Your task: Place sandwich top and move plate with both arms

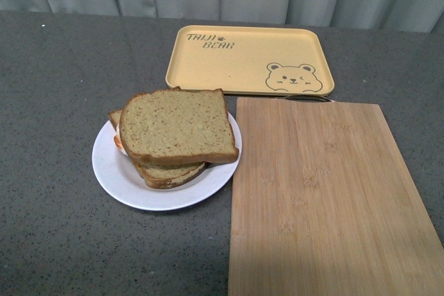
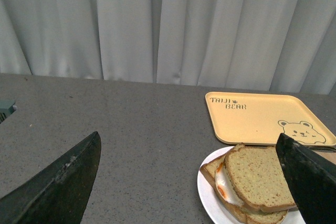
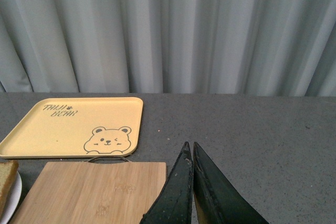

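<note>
The sandwich top (image 1: 177, 126), a speckled tan slice with a darker crust, lies on the stacked sandwich on the white plate (image 1: 111, 171). It sits slightly askew, with lower slices and a bit of egg showing at the left. Neither arm appears in the front view. In the left wrist view my left gripper (image 2: 189, 136) is open and empty, held above the table. The sandwich top (image 2: 257, 174) and plate (image 2: 207, 198) lie near its right finger (image 2: 310, 177). My right gripper (image 3: 189, 145) is shut on nothing, hovering by the board's edge, away from the plate (image 3: 14, 198).
A yellow tray with a bear drawing (image 1: 250, 60) lies behind the plate. A bamboo cutting board (image 1: 326, 199) lies right beside the plate and reaches the front edge of view. Grey tabletop (image 1: 48, 102) stretches left of the plate; a curtain hangs behind.
</note>
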Controlling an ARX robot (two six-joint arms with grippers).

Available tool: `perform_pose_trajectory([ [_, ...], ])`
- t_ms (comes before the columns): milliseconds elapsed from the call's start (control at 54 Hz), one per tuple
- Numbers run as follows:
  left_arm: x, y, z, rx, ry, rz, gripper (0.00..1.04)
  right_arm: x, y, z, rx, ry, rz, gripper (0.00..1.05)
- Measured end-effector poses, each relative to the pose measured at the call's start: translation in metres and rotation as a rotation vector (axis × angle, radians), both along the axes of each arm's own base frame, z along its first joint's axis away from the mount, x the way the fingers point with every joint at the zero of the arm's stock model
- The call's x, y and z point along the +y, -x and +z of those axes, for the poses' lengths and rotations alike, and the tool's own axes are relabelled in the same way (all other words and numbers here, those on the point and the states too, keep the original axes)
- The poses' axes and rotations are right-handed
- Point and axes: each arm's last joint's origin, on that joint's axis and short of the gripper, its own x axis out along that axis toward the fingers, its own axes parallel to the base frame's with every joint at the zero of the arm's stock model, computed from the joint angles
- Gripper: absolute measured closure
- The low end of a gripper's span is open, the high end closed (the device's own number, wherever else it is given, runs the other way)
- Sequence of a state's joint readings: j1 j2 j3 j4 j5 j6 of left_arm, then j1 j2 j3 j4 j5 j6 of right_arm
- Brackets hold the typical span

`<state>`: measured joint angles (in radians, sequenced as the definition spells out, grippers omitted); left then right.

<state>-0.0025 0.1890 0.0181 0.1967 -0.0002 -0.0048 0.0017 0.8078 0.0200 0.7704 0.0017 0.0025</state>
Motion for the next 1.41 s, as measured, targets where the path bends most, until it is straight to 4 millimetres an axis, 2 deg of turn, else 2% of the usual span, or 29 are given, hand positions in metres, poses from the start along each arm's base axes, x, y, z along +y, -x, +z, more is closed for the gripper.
perform_pose_trajectory([
  [630,0.0,0.0,0.0,0.0,0.0,0.0,0.07,0.0,0.025,0.006,-0.021,0.0,0.002,1.04],
  [1407,0.0,0.0,0.0,0.0,0.0,0.0,0.07,0.0,0.041,0.006,-0.025,0.0,0.003,1.04],
])
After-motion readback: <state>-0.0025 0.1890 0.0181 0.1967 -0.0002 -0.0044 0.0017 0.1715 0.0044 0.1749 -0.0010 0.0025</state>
